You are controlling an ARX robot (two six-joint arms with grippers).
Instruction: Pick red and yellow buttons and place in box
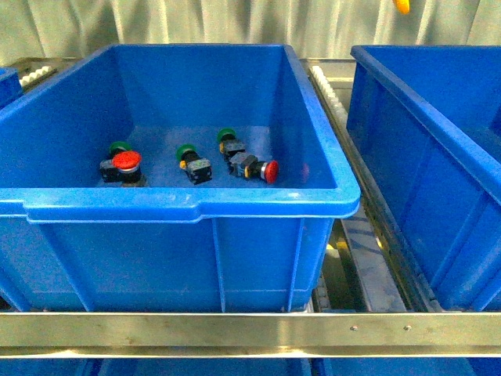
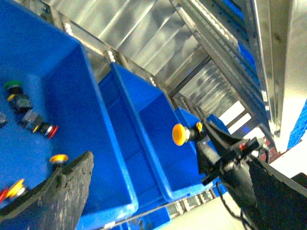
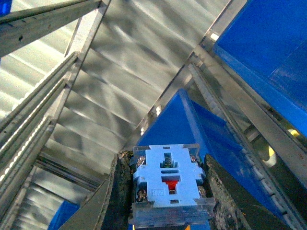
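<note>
Our right claw point(image 3: 165, 163) is squeezed shut on the blocky back of a yellow button point(image 2: 180, 134), up high at 1 o'clock. Our left claw point(image 2: 170, 165) hangs wide open, holding nothing. In the middle box point(image 1: 196, 205), one red button point(image 1: 125, 161) lies at 9 o'clock and another red button point(image 1: 268, 171) at 3 o'clock, among green buttons point(image 1: 185, 150). We think they are light and hard. Round caps slip, so pinch the square body.

Blk right end effector point(image 2: 204, 134), rough pads point(image 3: 121, 191)
</note>
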